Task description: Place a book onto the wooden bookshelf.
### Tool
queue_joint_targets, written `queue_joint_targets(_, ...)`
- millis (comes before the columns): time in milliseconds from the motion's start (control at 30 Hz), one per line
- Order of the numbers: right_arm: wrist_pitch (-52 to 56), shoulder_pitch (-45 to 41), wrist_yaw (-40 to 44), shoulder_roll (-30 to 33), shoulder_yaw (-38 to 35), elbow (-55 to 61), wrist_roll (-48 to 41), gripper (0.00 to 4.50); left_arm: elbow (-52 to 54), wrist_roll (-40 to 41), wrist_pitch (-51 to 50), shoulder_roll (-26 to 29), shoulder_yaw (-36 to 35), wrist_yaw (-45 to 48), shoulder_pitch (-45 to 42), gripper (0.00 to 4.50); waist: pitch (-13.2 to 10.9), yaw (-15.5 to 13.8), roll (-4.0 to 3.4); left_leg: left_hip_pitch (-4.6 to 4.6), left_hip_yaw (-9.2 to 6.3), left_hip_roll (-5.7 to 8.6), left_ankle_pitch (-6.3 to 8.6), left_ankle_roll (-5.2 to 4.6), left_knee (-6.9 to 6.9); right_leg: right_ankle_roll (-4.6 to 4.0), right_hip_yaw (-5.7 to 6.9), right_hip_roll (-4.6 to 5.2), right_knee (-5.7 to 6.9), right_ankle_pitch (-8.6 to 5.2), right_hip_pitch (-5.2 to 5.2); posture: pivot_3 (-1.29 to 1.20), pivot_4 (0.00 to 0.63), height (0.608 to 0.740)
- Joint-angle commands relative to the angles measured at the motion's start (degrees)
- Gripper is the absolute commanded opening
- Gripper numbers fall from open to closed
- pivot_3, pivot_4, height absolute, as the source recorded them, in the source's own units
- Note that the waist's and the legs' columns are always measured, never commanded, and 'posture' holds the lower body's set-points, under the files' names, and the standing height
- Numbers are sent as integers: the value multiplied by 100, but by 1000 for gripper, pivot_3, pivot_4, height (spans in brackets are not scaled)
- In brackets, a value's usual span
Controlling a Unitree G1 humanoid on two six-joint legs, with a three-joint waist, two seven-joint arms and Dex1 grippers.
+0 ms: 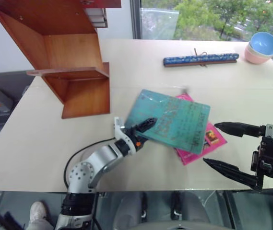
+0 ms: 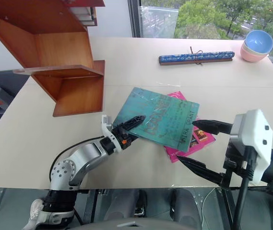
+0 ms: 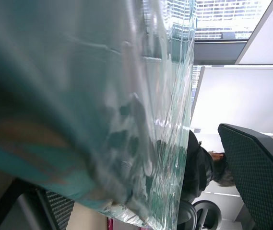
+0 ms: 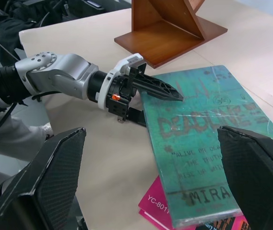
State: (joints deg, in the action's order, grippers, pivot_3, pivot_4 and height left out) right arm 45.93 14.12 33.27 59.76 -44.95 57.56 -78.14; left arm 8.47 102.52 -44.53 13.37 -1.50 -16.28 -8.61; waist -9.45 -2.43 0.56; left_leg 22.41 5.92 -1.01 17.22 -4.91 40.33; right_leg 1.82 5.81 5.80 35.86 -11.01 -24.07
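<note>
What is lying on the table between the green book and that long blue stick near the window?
Nothing: between the book and the blue bar the table is bare, as the left eye view shows.

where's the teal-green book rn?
The large teal-green book lies flat mid-table on a smaller magenta-pink book, right of the reddish-brown wooden bookshelf. The left gripper straddles its near-left edge; the right gripper stands open beside it.

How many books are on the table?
2. The teal-green book lies mid-table, angled, its near-left edge between the open left pincer's fingers. The pink book lies beneath it, sticking out toward the right pincer.
</note>
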Motion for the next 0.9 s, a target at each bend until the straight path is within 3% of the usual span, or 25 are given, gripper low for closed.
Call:
queue_joint_targets(33, -225, 31, -10, 45, -15, 86, 37, 4500, -81, -99, -31, -125, -48, 32, -106, 3683, 0, 2, 1, 0, -1, 0, 0, 0, 0, 0, 1, 0, 0, 0, 0, 0, 150, 738)
queue_joint_targets(67, -254, 40, 0, 42, 22, 92, 96, 4500, -115, -91, -46, -124, -100, 40, -168, 3068, 0, 2, 1, 0, -1, 0, 0, 0, 0, 0, 1, 0, 0, 0, 0, 0, 150, 738)
queue_joint_targets(100, -282, 49, 11, 38, 58, 89, 153, 4500, -159, -119, -55, -108, -151, 56, -243, 2733, 0, 2, 1, 0, -2, 0, 0, 0, 0, 0, 1, 0, 0, 0, 0, 0, 150, 738)
queue_joint_targets(133, -314, 56, 17, 28, 115, 88, 234, 4500, -230, -103, -98, -40, -220, 100, -357, 2683, 0, 1, 1, 1, -4, 0, 0, 0, 0, 0, 3, 0, 0, 0, 0, 0, 150, 738)
queue_joint_targets(167, -341, 54, 20, 18, 164, 85, 302, 4500, -310, -124, -167, 67, -276, 180, -478, 2147, -1, 0, 2, 2, -5, 0, 0, 0, 0, 0, 4, 0, 0, 0, 0, 0, 150, 738)
queue_joint_targets(200, -377, 38, 5, 7, 237, 79, 360, 4500, -439, -173, -250, 191, -341, 278, -618, 2088, -2, 2, 3, 2, -7, 0, 0, 0, 0, 0, 7, 0, 0, 0, 1, 0, 150, 738)
queue_joint_targets(300, -501, -59, -19, -36, 536, 21, 598, 4500, -1236, -588, -612, 791, -521, 928, -1404, 877, -3, 11, 7, 4, -11, -1, -1, 1, 2, 2, 16, -6, 0, -2, 0, 0, 150, 738)
queue_joint_targets(467, -662, -249, -11, -94, 988, -90, 989, 4500, -2849, -1417, -1658, 1477, -329, 2286, -2700, 877, -2, 23, 8, 11, -11, -2, 0, 1, 3, 10, 43, -15, -3, -6, -3, 0, 150, 738)
queue_joint_targets(567, -745, -299, -22, -152, 1136, -103, 1197, 4500, -3879, -2320, -2276, 1721, 50, 3502, -3593, 877, -4, 8, 12, 24, -18, 1, -1, 1, 3, 47, 53, -14, -12, -4, -6, 0, 150, 738)
queue_joint_targets(767, -777, -128, -233, -309, 1123, 127, 1299, 4500, -5119, -3862, -2549, 1614, 645, 5410, -4578, 877, -10, 15, 22, 38, -29, 9, 0, 2, -3, 64, 67, -12, -27, -14, -7, 0, 150, 738)
queue_joint_targets(900, -828, 79, -432, -338, 1063, 244, 1259, 4500, -5598, -4725, -2238, 1400, 1003, 6324, -4967, 1682, -12, 18, 24, 39, -33, 9, 1, 3, -6, 67, 71, -11, -30, -16, -6, 0, 150, 738)
